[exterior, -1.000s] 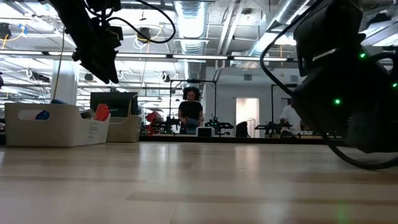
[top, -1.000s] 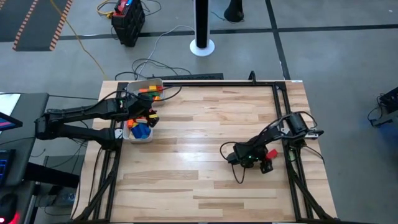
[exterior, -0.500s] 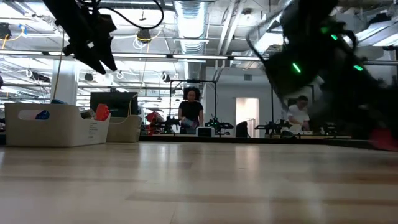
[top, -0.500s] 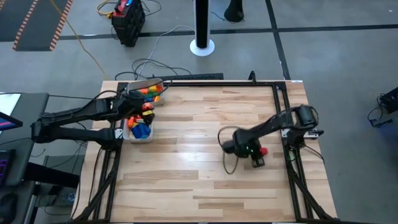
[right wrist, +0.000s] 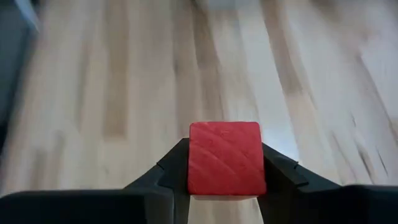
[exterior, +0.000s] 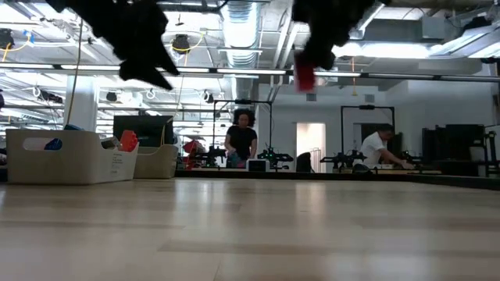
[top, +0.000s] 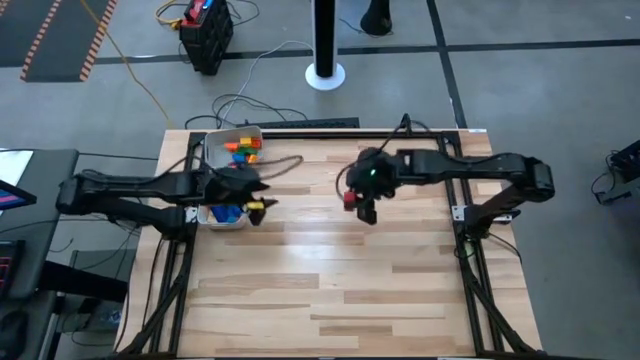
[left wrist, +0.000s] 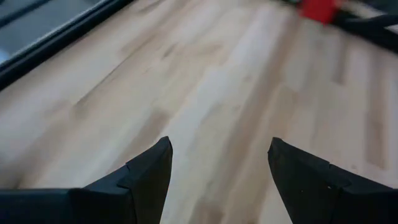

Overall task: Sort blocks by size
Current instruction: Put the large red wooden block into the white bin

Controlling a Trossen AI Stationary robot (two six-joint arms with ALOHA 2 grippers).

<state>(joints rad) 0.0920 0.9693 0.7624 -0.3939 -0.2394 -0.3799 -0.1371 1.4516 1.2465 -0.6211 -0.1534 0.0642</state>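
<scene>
1. Right gripper (right wrist: pixel 225 186): closed on a red block (right wrist: pixel 225 158), carried in the air above the middle of the table (top: pixel 330 280).
2. Left gripper (left wrist: pixel 217 180): jaws wide apart, nothing between them; hovers just beside the near tray (top: pixel 226 222).
3. Trays: two white trays at the table's left edge, the far tray (top: pixel 216 143) holding mixed blocks (top: pixel 240 150).
4. Key relation: the trays lie well to the left of the carried block, so the drop point is toward the left arm's side.

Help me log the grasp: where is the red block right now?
The red block is clamped in the right gripper, held above the table's middle in the high view, right of the white trays.
</scene>
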